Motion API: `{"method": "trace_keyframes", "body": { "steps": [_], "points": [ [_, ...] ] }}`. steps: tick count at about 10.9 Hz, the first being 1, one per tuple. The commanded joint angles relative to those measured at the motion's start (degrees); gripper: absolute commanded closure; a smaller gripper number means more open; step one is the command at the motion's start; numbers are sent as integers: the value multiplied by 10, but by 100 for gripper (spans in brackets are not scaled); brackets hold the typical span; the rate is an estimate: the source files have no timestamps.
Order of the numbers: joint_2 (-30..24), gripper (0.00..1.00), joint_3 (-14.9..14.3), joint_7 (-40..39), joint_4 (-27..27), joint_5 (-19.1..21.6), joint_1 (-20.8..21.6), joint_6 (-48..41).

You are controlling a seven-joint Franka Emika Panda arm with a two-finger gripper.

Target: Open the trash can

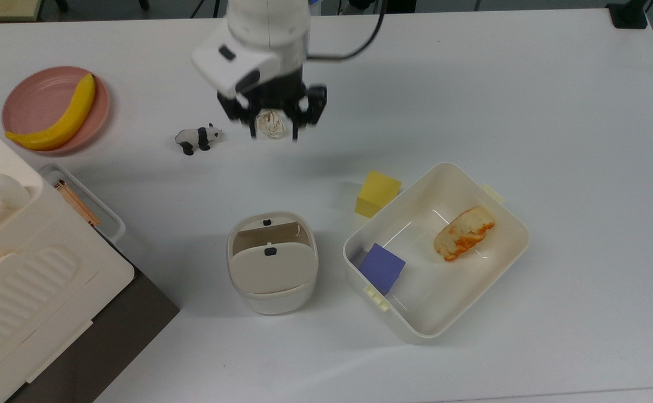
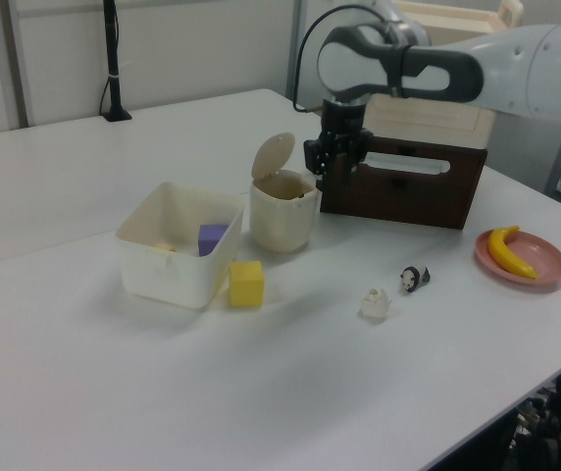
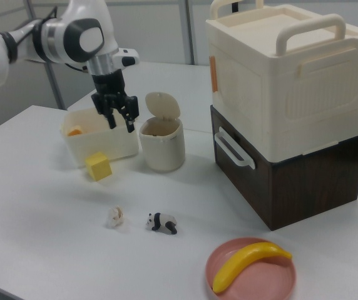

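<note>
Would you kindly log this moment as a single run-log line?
task: open trash can | trash can: lid flipped up | gripper: open, empty, raised above table | status: looks done

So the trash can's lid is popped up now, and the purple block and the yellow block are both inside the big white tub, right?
Not quite. The trash can does have its lid up, and the purple block is in the white tub. But the yellow block sits on the table outside the tub, next to its wall. The top view shows this clearly.
</note>
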Motion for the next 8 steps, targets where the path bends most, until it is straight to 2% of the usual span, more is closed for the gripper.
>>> {"method": "trace_keyframes", "body": {
  "steps": [1,3,8],
  "points": [
    [-74,0,-6,-7,-69,5,7,-72],
    [-98,0,-5,-20,-95,4,7,-68],
    [-109,0,-6,-18,-95,10,0,-73]
  ]
}}
